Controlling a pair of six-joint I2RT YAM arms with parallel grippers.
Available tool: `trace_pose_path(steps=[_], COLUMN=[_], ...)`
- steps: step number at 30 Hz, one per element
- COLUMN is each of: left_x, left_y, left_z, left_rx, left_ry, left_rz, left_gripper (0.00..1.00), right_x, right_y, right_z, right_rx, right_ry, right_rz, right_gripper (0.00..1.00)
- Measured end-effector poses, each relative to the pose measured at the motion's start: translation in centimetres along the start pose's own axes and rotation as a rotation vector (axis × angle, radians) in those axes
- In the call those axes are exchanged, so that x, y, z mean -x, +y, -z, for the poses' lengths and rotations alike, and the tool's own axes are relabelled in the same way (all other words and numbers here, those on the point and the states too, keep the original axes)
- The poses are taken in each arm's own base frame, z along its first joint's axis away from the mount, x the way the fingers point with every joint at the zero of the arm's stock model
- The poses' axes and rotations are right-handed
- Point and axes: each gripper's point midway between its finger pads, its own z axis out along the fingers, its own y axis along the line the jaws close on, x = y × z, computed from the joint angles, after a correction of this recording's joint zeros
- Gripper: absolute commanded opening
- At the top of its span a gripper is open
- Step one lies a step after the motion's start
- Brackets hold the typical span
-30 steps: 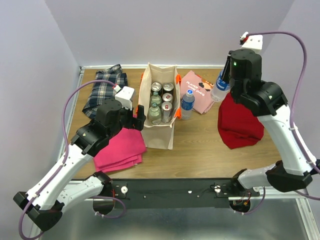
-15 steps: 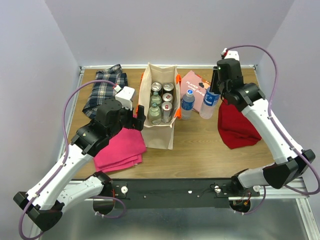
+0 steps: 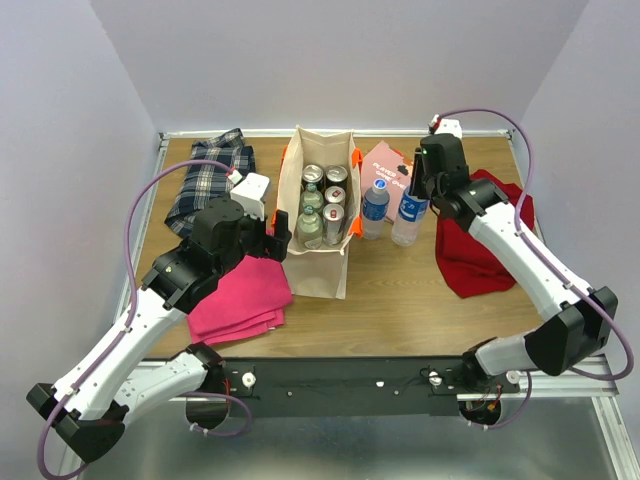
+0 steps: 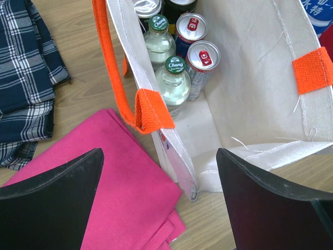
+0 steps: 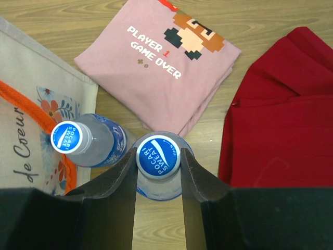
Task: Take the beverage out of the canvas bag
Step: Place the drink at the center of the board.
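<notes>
L side first: left gripper (image 4: 158,156) hangs at the near-left corner of the canvas bag (image 3: 320,275). Fingers are spread wide w/ nothing in them, one over the folded pink cloth (image 3: 240,300), the other over the bag's mouth. Risk here: if it drops, a finger could snag the orange handle (image 4: 112,67) or shove the rim, n the tall bag could tip w/ its load.

Inside the bag, cans n glass bottles (image 4: 174,78) stand upright, packed toward the far end.

Just right of the bag, a plastic bottle (image 3: 375,208) stands on the table (image 3: 400,300), cap up. Right beside it is the beverage: the held bottle (image 3: 407,222), out of the bag, w/ the right gripper (image 5: 158,156) pinching its neck below the cap. Can't tell if the base is on the wood yet.

Main worry, imo: the two bottles are v. close, so a sideways nudge or fingers swinging open could knock the neighbour into the bag. Letting go too high would make it topple n roll. If the base catches the pink tee (image 5: 171,57) or the red cloth (image 3: 480,255), it'd sit tilted.
</notes>
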Motion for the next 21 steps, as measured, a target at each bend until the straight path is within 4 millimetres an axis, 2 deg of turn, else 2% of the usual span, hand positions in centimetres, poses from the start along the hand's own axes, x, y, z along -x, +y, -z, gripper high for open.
trace_pose_path(steps=[14, 21], left_x=[-0.2, -0.4], left_y=[0.4, 0.7], left_z=[0.0, 0.2], left_rx=[0.02, 0.034], left_ry=[0.008, 0.012], left_rz=[-0.008, -0.014], left_gripper=[0.99, 0.99], right_x=[-2.9, -2.2], right_y=[0.5, 0.8], right_z=[-4.2, -5.4], right_rx=[-0.035, -0.049], right_ry=[0.011, -0.032], right_rz=[0.005, -0.012], right_gripper=[0.01, 0.01])
